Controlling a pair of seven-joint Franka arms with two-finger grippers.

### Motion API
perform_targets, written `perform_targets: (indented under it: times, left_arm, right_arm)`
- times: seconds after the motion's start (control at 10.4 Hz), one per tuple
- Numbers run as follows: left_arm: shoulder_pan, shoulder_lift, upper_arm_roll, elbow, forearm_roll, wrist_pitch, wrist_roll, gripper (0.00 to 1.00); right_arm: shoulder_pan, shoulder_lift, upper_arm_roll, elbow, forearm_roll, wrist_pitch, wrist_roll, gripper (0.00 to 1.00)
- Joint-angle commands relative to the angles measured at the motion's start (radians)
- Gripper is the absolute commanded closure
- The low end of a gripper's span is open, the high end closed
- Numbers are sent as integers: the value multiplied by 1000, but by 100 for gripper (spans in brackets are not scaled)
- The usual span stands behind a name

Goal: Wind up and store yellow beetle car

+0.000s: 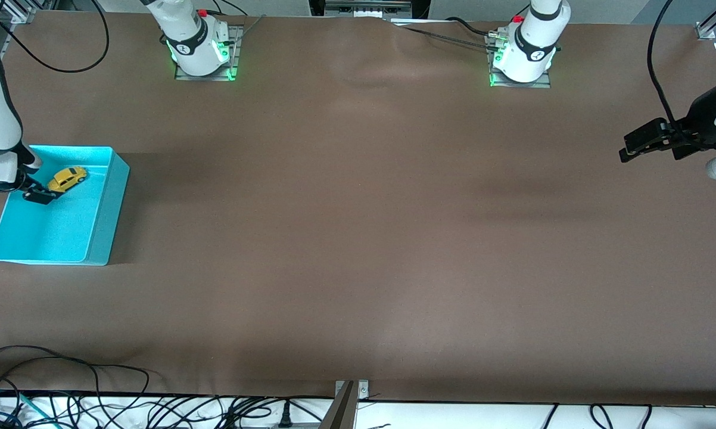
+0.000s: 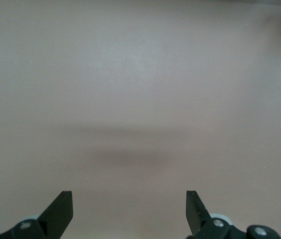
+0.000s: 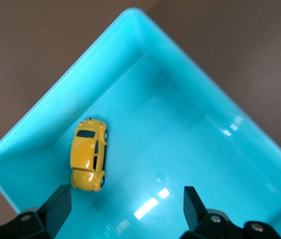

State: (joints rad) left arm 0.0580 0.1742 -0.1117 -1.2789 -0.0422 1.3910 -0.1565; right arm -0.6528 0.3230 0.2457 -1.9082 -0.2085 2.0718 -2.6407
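Cables (image 1: pixel 96 405) are trailing along the edge of the brown surface (image 1: pixel 358 238) closest to the front camera. Farther up, toward the right arm's end, a turquoise bin (image 1: pixel 99 223) is sitting on the surface, and the yellow beetle car (image 1: pixel 67 178) is lying inside it on the bin floor, in the part of the bin farther from the front camera. In the right wrist view the car (image 3: pixel 87 155) is resting on its wheels close to one bin (image 3: pixel 220 114) wall near a corner, roof up and dark windows showing.

The right gripper (image 1: pixel 38 195) is hanging over the bin just beside the car, its fingers spread wide and gripping nothing; in its own wrist view the right gripper (image 3: pixel 125 201) is showing both black fingertips (image 3: pixel 58 199) apart, with the car lying free near one of them and not pinched between them.

The left gripper (image 1: pixel 628 150) is hovering over bare surface at the left arm's end, well apart from the bin. Its wrist view is showing the left gripper (image 2: pixel 129 209) with fingers spread wide over plain brown cloth, holding nothing. The left arm is waiting.
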Motion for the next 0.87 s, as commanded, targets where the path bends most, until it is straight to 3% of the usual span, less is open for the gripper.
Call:
perform_targets:
  times: [0.0, 0.19, 0.48, 0.77]
  left_arm:
    - [3, -4, 7, 7, -31, -15, 18, 0]
    - [3, -4, 9, 7, -31, -15, 18, 0]
    - [3, -4, 9, 7, -31, -15, 18, 0]
    - [3, -4, 7, 7, -33, -15, 18, 0]
  right_arm:
    - [71, -102, 3, -23, 49, -25, 158, 0]
    - [140, -157, 3, -28, 118, -35, 332, 0]
    - [264, -238, 1, -25, 190, -56, 756, 0]
    - [314, -147, 3, 168, 181, -235, 954, 0]
